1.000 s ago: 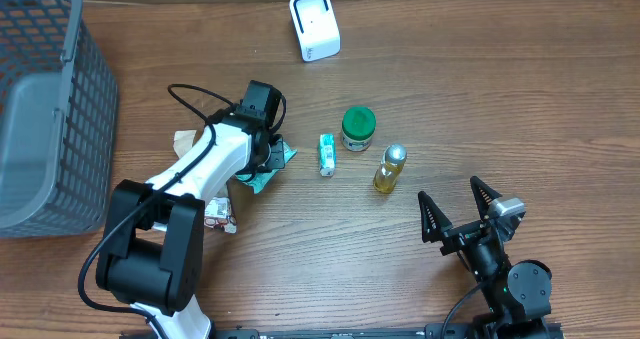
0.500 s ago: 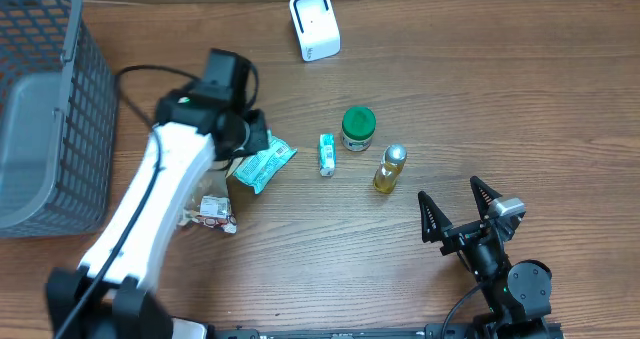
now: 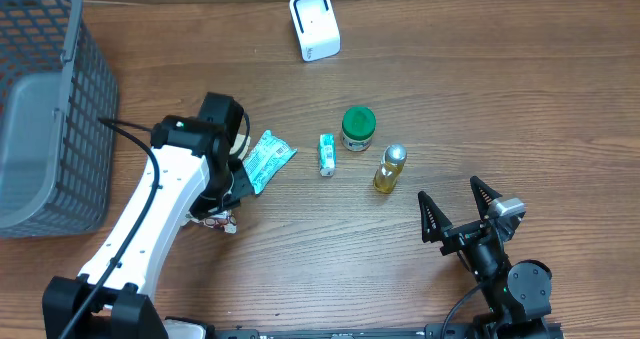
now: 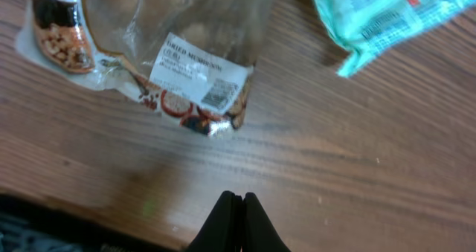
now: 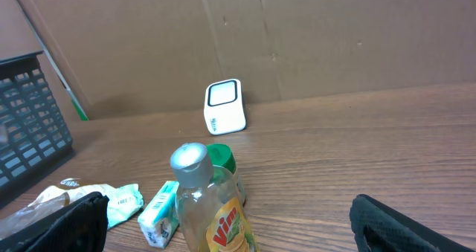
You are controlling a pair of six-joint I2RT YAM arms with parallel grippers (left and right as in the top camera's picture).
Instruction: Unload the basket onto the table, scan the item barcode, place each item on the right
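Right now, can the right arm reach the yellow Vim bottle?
Probably yes. The yellow Vim bottle stands just ahead of the open right end effector, only bare table between them; the green-lidded jar sits beyond it, not in the way.

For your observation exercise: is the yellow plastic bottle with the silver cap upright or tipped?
Upright: the yellow plastic bottle stands with its silver cap on top.

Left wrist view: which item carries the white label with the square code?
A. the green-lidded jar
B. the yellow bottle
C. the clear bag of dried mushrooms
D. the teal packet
C: the white label reads "Dried Mushroom" and is stuck on the clear bag of dried mushrooms, near its lower edge.
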